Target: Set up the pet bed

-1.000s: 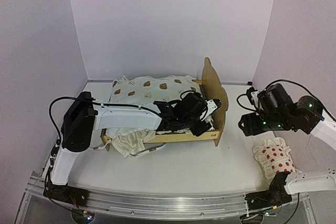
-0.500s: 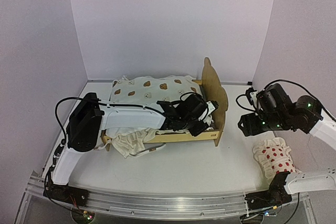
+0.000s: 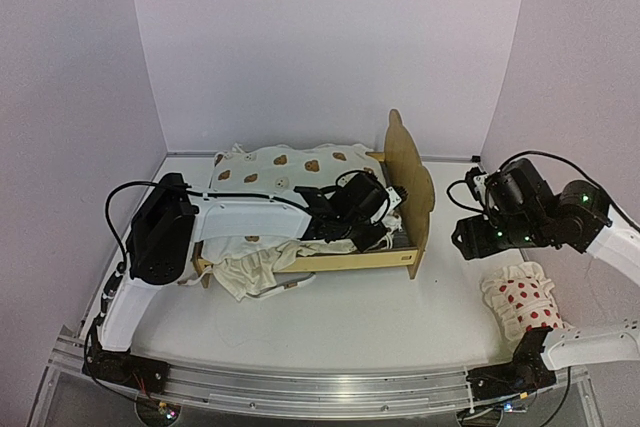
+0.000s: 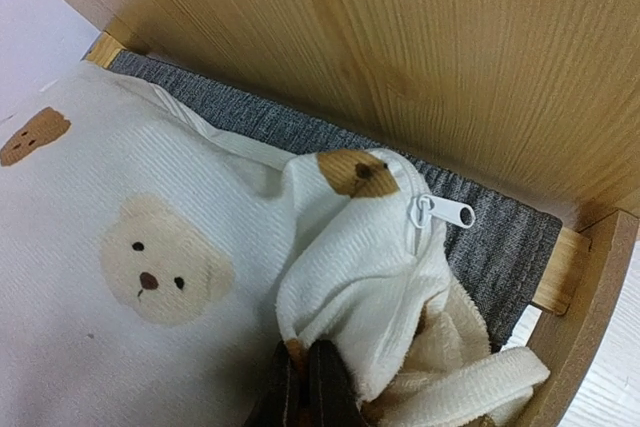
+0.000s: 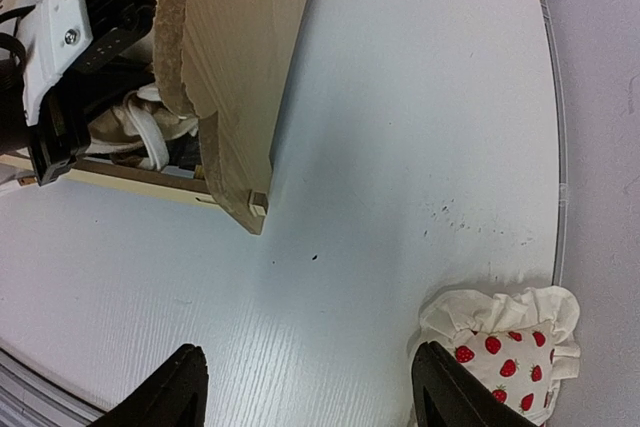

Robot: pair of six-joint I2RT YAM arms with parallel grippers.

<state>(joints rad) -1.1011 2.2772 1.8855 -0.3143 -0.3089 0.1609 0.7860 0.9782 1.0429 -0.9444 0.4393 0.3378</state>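
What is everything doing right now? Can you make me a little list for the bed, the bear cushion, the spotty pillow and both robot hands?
Bed: light plywood pet bed with bear-ear headboard, standing on the white table
Cushion: cream bear-print cushion, lying in the bed, ruffled edge spilling over its near side
Pillow: small white ruffled pillow with red strawberries, on the table, apart from the bed
Left gripper: shut, pinching the cushion's corner near the zipper
Right gripper: open, holding nothing, above the table

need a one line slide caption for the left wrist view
Left pincer shut on a bunched corner of the bear-print cushion inside the pet bed
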